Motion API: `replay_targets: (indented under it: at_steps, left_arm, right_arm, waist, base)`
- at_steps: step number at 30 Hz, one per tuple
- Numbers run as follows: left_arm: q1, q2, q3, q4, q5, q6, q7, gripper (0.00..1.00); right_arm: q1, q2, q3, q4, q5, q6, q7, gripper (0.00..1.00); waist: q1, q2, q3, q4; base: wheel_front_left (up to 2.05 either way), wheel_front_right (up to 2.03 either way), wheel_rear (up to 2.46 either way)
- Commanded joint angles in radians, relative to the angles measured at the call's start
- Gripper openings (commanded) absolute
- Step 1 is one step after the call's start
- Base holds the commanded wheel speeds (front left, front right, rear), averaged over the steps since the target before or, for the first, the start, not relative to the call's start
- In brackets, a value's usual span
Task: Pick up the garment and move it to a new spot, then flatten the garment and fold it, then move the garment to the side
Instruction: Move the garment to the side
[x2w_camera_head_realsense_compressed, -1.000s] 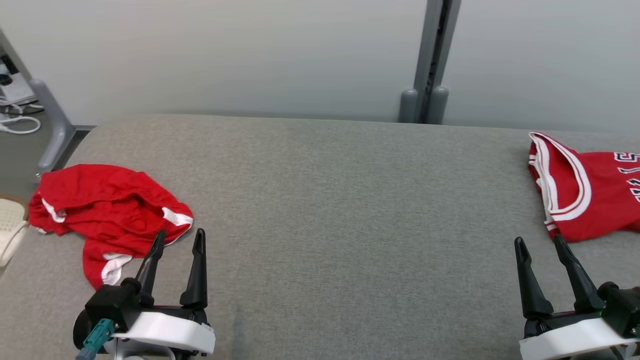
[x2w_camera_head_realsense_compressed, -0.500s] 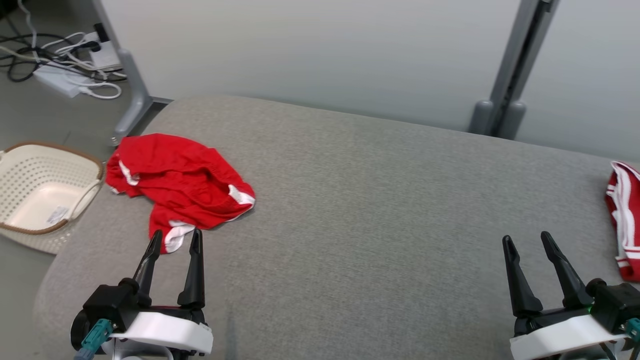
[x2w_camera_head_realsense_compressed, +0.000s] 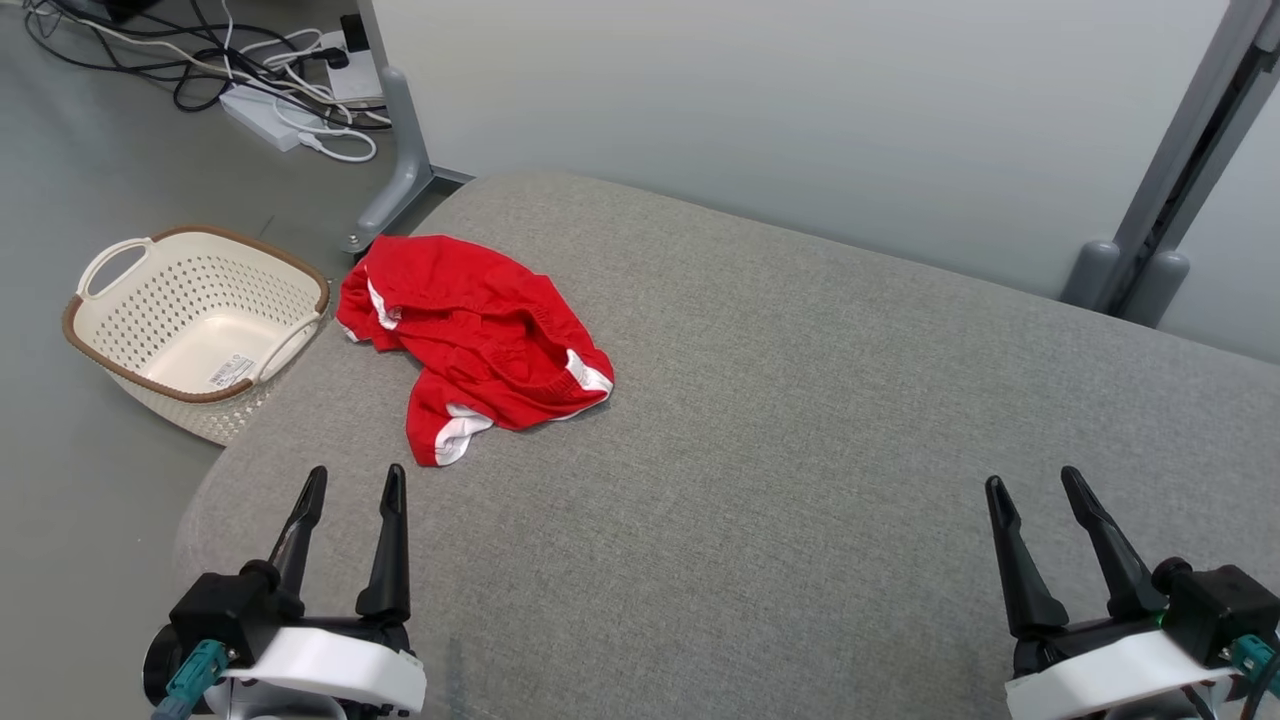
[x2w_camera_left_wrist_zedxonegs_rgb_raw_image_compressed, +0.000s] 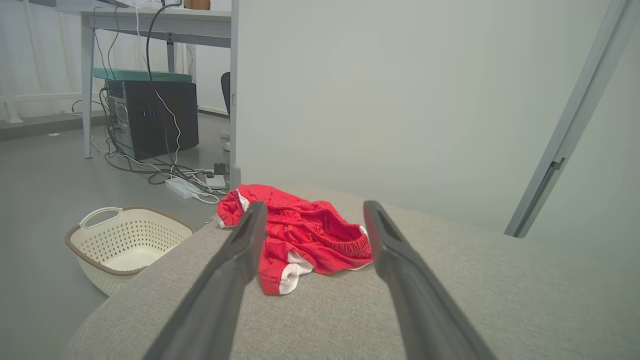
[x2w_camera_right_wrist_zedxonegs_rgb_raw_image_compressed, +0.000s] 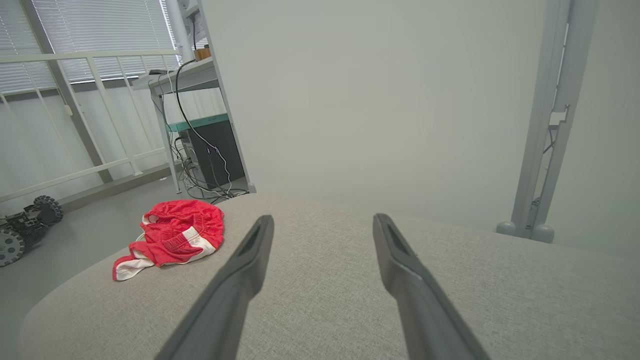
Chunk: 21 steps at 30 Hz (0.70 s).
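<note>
I see crumpled red shorts (x2w_camera_head_realsense_compressed: 470, 340) with white trim on the woven grey cushion (x2w_camera_head_realsense_compressed: 780, 420), just beside the cream plastic basket (x2w_camera_head_realsense_compressed: 185, 283) full of little holes. Its sticker is too small to read. My left claw (x2w_camera_head_realsense_compressed: 357, 470) and right claw (x2w_camera_head_realsense_compressed: 1032, 476) both gape wide, holding nothing.

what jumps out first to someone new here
A crumpled red garment with white trim lies at the left end of the grey padded surface. A cream perforated basket stands on the floor beside that end. The left gripper and right gripper hover open nearer the robot.
</note>
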Motion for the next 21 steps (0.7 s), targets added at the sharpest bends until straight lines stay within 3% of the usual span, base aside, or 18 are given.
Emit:
replay_targets:
  at_steps: [1,12,21]
  left_arm:
    - [-0.022,0.005,0.000,0.003,0.005,-0.003,-0.001,1.00]
    - [-0.110,0.039,-0.001,0.036,0.000,-0.021,0.010,1.00]
    - [-0.344,0.156,0.044,0.123,-0.082,-0.048,0.152,1.00]
  right_arm:
    - [-0.009,-0.005,0.002,0.006,0.001,0.001,-0.003,1.00]
    - [-0.035,-0.018,0.019,0.004,-0.002,0.001,-0.003,1.00]
    - [-0.088,-0.029,0.031,-0.008,-0.017,0.001,-0.003,1.00]
  waist:
    - [0.0000,-0.0001,-0.001,0.009]
    - [0.0000,-0.0001,0.038,-0.024]
    - [0.0000,-0.0001,0.143,-0.095]
  base:
    - [0.00,0.00,0.00]
    - [0.00,0.00,0.00]
    - [0.00,0.00,0.00]
